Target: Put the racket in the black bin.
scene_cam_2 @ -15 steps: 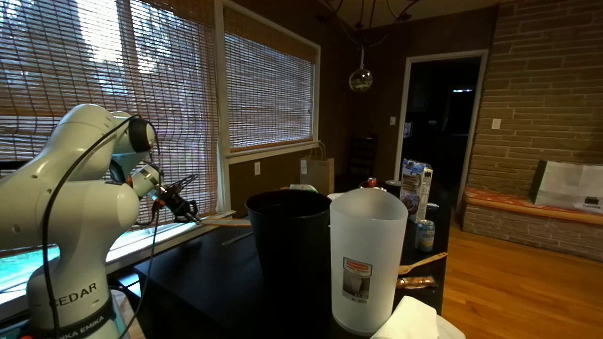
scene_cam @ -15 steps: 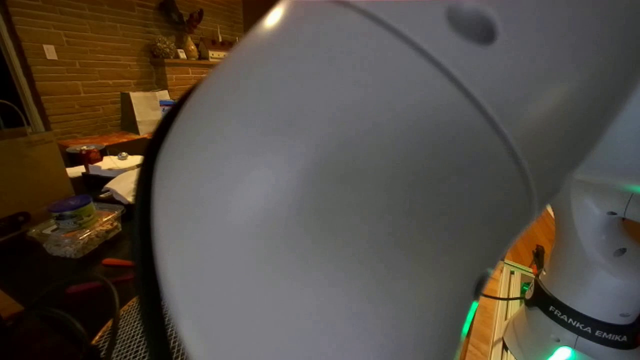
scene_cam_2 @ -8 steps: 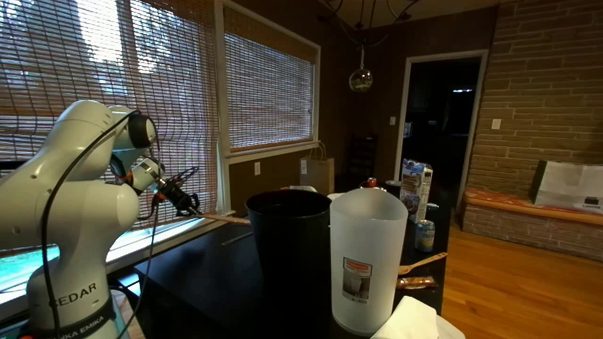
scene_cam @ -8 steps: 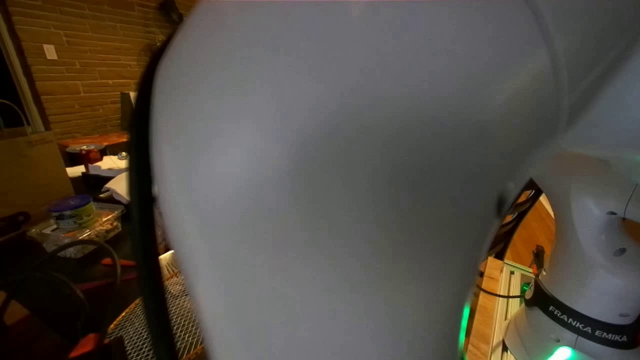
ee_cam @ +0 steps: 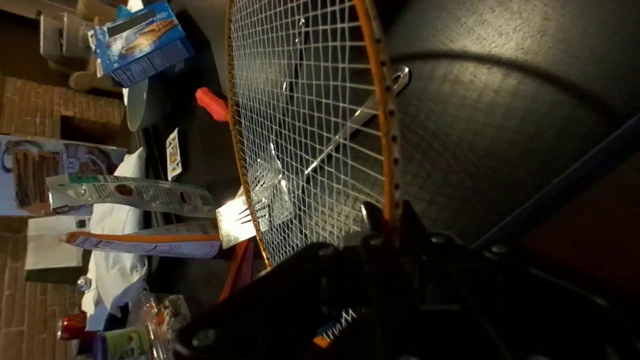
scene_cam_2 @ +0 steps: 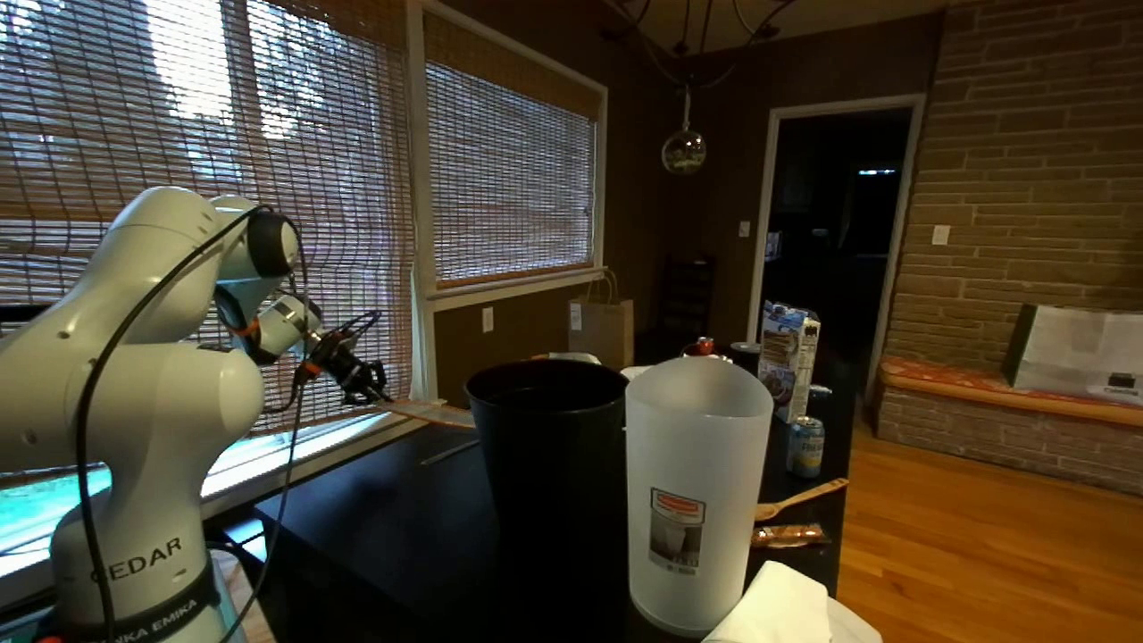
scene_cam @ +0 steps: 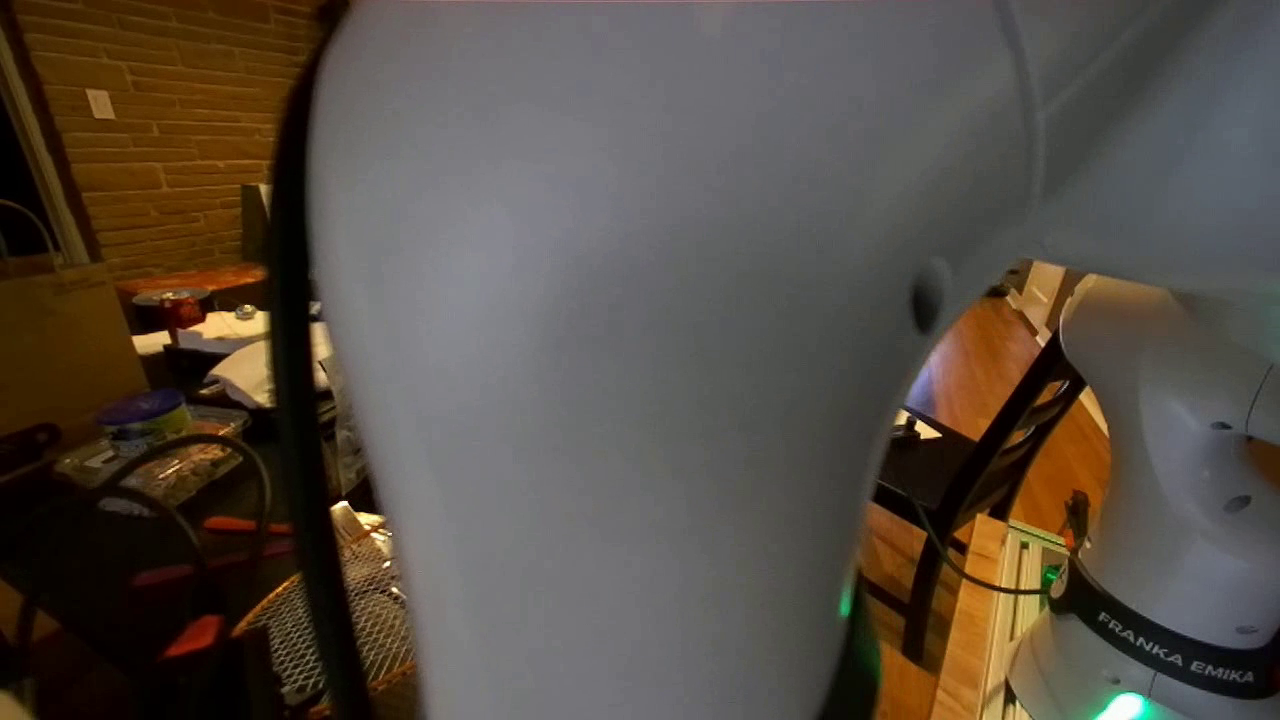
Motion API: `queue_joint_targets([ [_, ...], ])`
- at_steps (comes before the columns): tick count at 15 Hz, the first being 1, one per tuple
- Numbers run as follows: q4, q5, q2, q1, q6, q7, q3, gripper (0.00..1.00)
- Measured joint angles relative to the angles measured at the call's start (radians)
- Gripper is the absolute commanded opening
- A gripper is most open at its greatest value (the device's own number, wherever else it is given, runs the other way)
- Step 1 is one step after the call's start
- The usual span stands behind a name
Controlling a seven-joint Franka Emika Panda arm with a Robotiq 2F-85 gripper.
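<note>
The racket [ee_cam: 384, 120], with an orange frame and pale string grid, is raised over the dark table and casts a netted shadow there. In the wrist view my gripper [ee_cam: 389, 214] is shut on the edge of its frame, one finger on each side. An exterior view shows the gripper [scene_cam_2: 387, 396] tilted downward, the racket [scene_cam_2: 436, 412] reaching from it to behind the black bin [scene_cam_2: 549, 473]. That bin stands upright on the table. In an exterior view, the large arm hides the gripper and part of the racket [scene_cam: 345, 620]. The racket's handle end is out of sight.
A translucent white bin [scene_cam_2: 701, 482] stands right beside the black bin. Under the racket lies a silver slotted spatula [ee_cam: 234, 223]. Further off are a blue box [ee_cam: 142, 42] and a red-handled utensil [ee_cam: 212, 103]. A chair [scene_cam: 980, 460] stands near the robot base.
My gripper has risen a little and moved slightly towards the black bin, carrying the racket with it. The arm link has swung, so more of the racket and the chair shows.
</note>
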Motion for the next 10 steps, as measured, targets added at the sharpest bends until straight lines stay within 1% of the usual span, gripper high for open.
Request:
queue_joint_targets([
  [10,0.016,0.0,-0.094,-0.028,-0.029,0.044,0.001,0.02],
])
